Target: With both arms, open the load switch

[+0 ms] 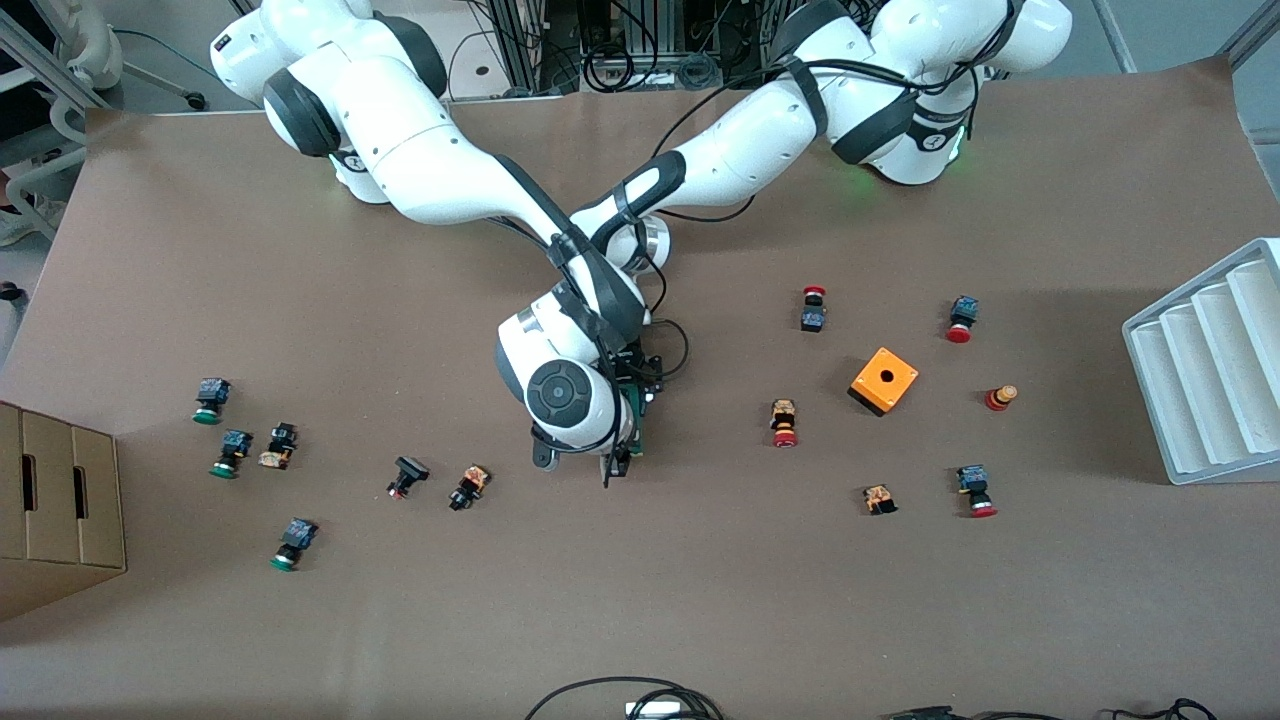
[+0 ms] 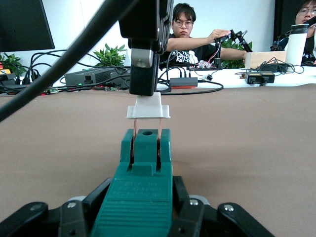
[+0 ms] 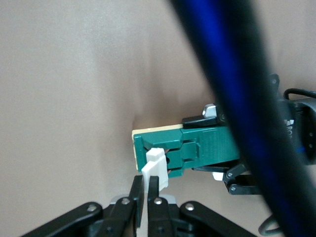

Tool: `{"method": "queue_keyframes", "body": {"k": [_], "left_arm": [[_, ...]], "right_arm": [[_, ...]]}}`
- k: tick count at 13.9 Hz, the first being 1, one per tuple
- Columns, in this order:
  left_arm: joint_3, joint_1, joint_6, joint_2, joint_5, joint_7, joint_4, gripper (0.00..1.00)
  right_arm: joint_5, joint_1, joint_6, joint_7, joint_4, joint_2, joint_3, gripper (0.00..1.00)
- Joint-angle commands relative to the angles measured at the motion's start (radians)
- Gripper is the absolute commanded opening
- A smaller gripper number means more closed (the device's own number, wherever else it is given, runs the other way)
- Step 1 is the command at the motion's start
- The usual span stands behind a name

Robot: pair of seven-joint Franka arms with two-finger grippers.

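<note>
So both arms are bunched up over the middle of the desk, working on the same little part. The left gripper is clamped around the body of the load switch, the green bar, and looks to be holding it just off the brown surface, or maybe resting it there, hard to say. The right gripper comes down from above and is pinched shut on the white block at one end of the switch. From the left wrist view you can see that white block already sitting a bit proud of the green body on two thin copper-coloured pins.

The setup makes sense to me: one arm acts as a vise so the body can't slide, the other pulls the small cap straight out. Grabbing the body low and at the other end from the block keeps the two grippers out of each other's way.

As for orientation, in the front view the switch is mostly hidden under the right arm's wrist, but its long axis seems to run toward and away from the front camera, with the white block end pointing away from the left gripper. My guess is the pull has to stay in line with those pins or they'll bend.
</note>
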Motion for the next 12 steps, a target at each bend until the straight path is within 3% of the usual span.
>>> {"method": "queue_keyframes", "body": {"k": [1, 12], "left_arm": [[0.01, -0.014, 0.014, 0.016, 0.016, 0.012, 0.033, 0.51], [0.01, -0.014, 0.015, 0.014, 0.014, 0.013, 0.036, 0.51]], "right_arm": [[0.034, 0.025, -0.011, 0.0, -0.105, -0.047, 0.006, 0.08], [0.032, 0.044, -0.012, 0.003, -0.147, -0.07, 0.013, 0.08]]}}
